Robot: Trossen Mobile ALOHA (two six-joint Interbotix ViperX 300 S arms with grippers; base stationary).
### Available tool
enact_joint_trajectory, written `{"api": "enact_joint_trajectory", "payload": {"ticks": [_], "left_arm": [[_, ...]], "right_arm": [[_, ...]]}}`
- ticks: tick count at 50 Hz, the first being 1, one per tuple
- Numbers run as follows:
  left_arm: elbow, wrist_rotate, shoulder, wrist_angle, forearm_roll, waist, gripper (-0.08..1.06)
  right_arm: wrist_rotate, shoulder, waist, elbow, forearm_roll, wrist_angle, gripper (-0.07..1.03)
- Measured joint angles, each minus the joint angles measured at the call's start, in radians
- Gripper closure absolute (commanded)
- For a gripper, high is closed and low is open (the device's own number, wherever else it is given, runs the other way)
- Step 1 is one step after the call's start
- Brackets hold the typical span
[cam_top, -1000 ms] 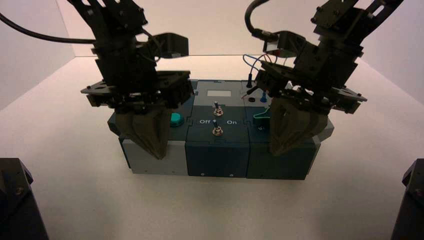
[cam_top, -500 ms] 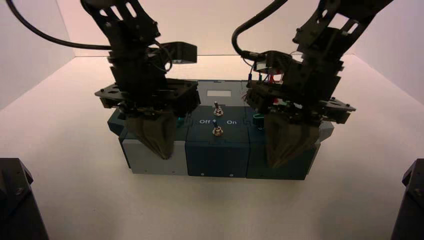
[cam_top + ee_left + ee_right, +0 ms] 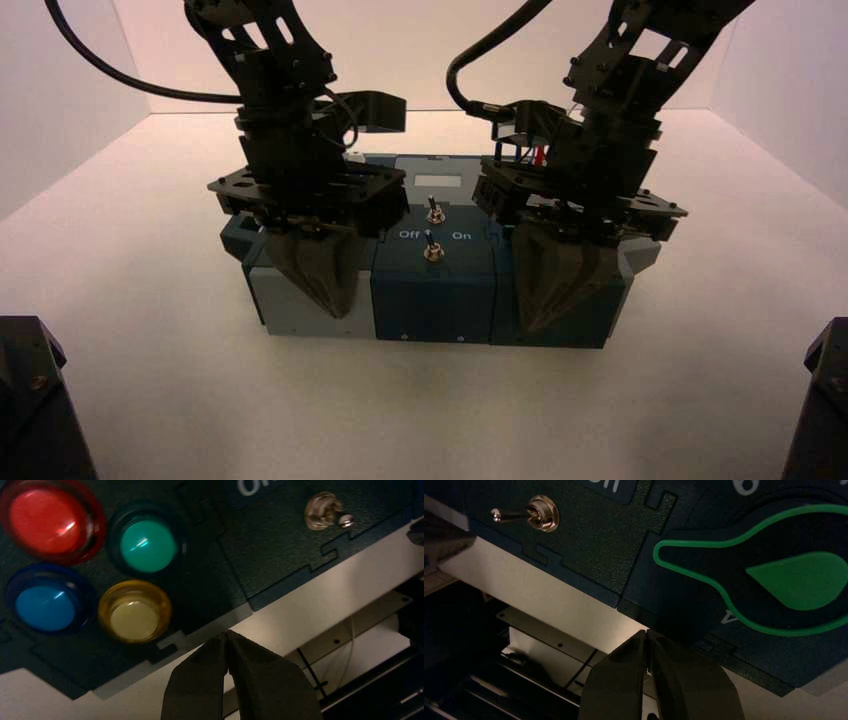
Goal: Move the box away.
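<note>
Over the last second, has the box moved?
Yes. The box has slid slightly away from the camera, toward the back wall; both shut grippers, left gripper and right gripper, press its near face.

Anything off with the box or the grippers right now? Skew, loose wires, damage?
Nothing stands out. The box sits flat and roughly square to the robot. The left gripper and right gripper are both shut, tips against its near front face. No damage shows.

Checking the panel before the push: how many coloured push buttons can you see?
4, clustered on the box top under the left gripper: red, green, blue, yellow. The arms may hide others.
</note>
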Motion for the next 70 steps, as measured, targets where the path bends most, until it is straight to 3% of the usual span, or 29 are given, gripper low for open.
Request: {"api": "enact_joint_trajectory", "payload": {"ticks": [11, 30, 49, 70], "left_arm": [[-0.008, 0.012, -0.002, 0.003, 0.031, 0.055, 1.01], [-0.067, 0.014, 0.0, 0.011, 0.098, 0.092, 1.01], [-0.11, 0.015, 0.055, 0.005, 0.17, 0.152, 1.01], [-0.133, 0.015, 0.127, -0.054, 0.183, 0.164, 1.01]], "right_arm": [[0.0, 0.021, -0.014, -0.023, -0.012, -0.003, 0.99], [0.0, 0.028, -0.13, -0.043, -0.072, 0.0, 0.99], [0.0, 0.086, -0.152, -0.123, -0.097, 0.002, 0.99], [0.0, 0.143, -0.184, -0.169, -0.133, 0.003, 0.99]]}}
